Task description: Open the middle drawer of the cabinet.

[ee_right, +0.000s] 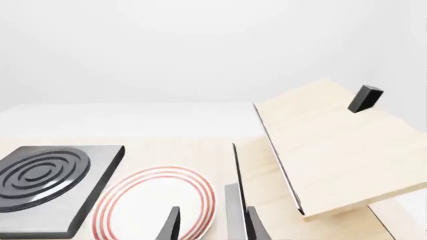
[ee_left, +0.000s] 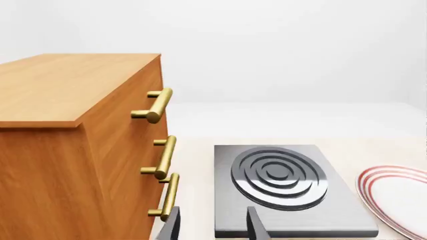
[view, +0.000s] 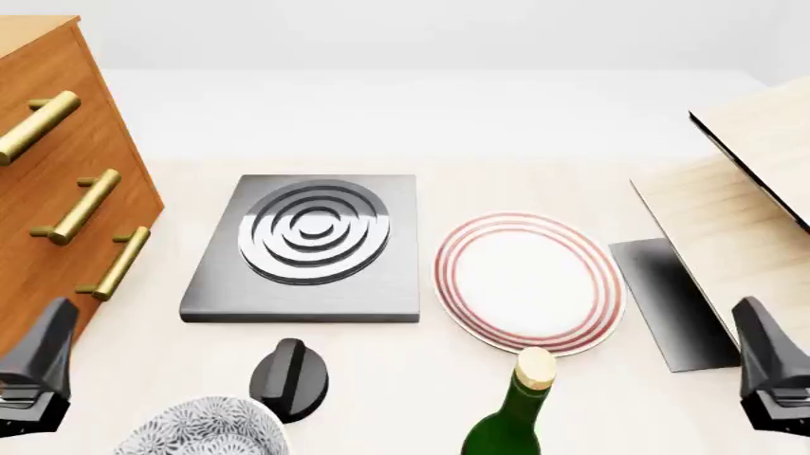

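Note:
The cabinet stands at the table's left edge, an orange-brown chest with three stacked fronts that all sit flush. The middle drawer carries a brass bar handle, which the left wrist view shows as the second handle down the cabinet. My left gripper is low at the near left, in front of the cabinet and well short of the handles; its fingers stand apart with nothing between them. My right gripper is at the near right, also open.
A grey hob plate lies mid-table, with a red-rimmed white plate to its right. A black knob, a patterned bowl and a green bottle sit along the near edge. A tilted wooden board and a dark panel occupy the right.

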